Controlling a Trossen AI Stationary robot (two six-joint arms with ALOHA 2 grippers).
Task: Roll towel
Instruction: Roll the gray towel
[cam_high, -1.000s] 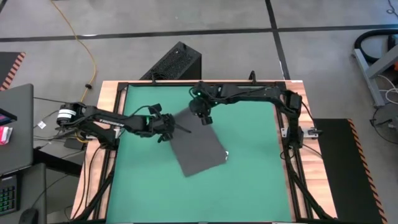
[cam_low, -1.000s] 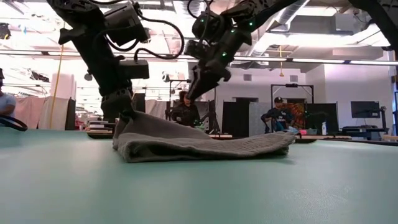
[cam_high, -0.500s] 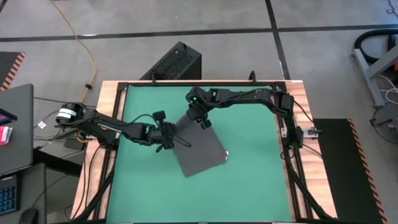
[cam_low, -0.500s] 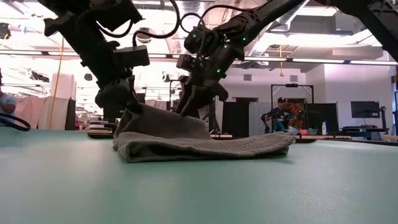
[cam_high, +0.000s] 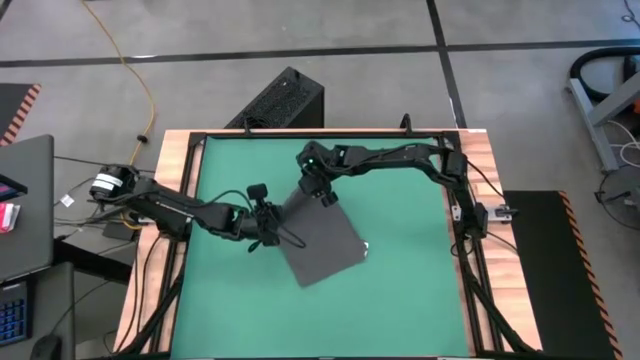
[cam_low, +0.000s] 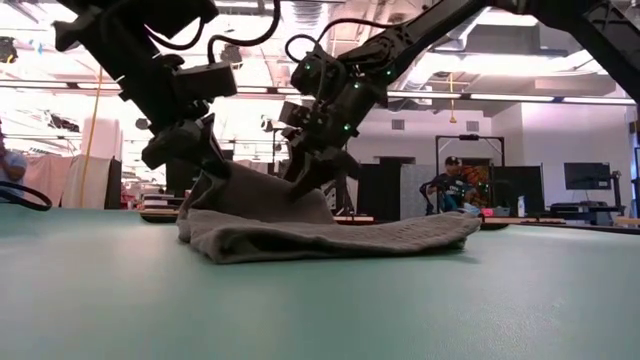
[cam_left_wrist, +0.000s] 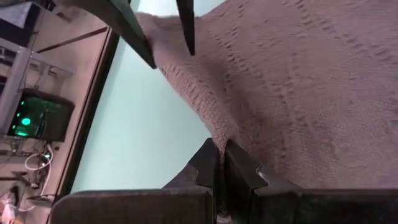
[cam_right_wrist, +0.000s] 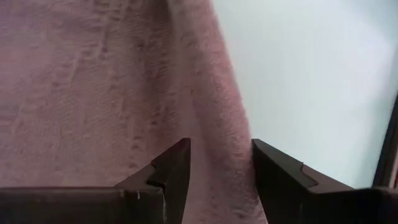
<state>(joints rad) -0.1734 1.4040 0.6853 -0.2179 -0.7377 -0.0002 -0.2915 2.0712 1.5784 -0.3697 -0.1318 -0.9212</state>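
On the green counter (cam_high: 400, 280), near its middle, lies the towel (cam_high: 318, 238), a dark grey cloth set askew. From above, the left claw (cam_high: 266, 222) sits at the cloth's left edge and the right claw (cam_high: 322, 192) at its far corner. Only the low view shows that edge lifted into a hump (cam_low: 262, 195) between the two claws, the rest lying flat toward the right. Past the left wrist, the left claw (cam_left_wrist: 219, 163) is clenched on a fold of towel (cam_left_wrist: 298, 87). Past the right wrist, the right claw (cam_right_wrist: 219, 163) is spread, with a ridge of towel (cam_right_wrist: 93, 74) between its fingers (cam_right_wrist: 177, 163).
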